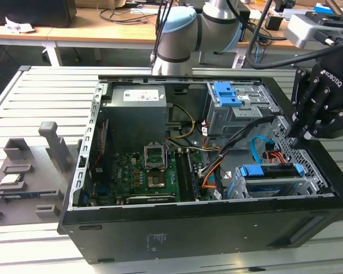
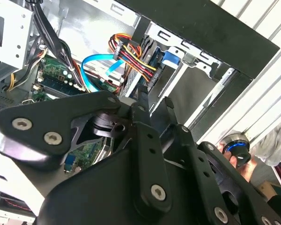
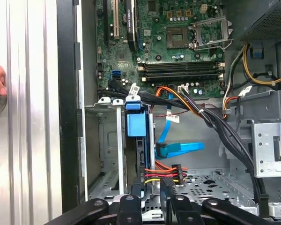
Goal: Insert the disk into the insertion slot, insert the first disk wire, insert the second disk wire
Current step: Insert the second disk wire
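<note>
The disk (image 1: 268,171) was seen already seated in the insertion slot (image 1: 274,185) at the near right corner of the open computer case (image 1: 206,222), its long axis running across the bay. The gripper (image 1: 302,134) was held just above its far end, fingers narrowly set beside the multicoloured power wire (image 3: 161,174); whether anything was held could not be told.

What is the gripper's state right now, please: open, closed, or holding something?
Gripper: fingers close together above the multicoloured power wire connector beside the disk; whether it grips anything cannot be told.
</note>
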`<state>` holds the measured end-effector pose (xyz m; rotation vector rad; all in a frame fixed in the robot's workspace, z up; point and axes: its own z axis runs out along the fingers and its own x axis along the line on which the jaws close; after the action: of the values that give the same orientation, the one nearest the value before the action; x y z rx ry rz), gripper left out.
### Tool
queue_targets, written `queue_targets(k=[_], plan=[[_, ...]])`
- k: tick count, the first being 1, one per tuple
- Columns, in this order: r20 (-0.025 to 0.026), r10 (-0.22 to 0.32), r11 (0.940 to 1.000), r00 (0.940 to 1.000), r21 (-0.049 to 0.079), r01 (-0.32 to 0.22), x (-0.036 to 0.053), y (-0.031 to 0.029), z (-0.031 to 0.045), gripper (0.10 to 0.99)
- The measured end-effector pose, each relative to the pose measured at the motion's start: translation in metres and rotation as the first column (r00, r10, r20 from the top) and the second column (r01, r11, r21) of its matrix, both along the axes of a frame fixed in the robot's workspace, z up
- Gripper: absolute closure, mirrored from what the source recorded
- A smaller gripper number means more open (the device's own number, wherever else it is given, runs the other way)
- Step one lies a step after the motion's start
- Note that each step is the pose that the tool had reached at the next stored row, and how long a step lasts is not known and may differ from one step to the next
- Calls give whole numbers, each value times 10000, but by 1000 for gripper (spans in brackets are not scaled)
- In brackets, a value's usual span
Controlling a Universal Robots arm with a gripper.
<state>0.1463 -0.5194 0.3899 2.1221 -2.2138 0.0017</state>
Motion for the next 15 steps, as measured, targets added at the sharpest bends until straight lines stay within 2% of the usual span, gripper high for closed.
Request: queue_targets(k=[2,5,7,15], plan=[[0,35,10000,10000,1,-35,-56,9,-43,784],[0,142,9999,9999,3,-142,-223,57,-120,784],[0,233,9997,9997,4,-233,-250,108,-173,784],[0,461,9989,9989,-5,-461,-387,113,-196,784]])
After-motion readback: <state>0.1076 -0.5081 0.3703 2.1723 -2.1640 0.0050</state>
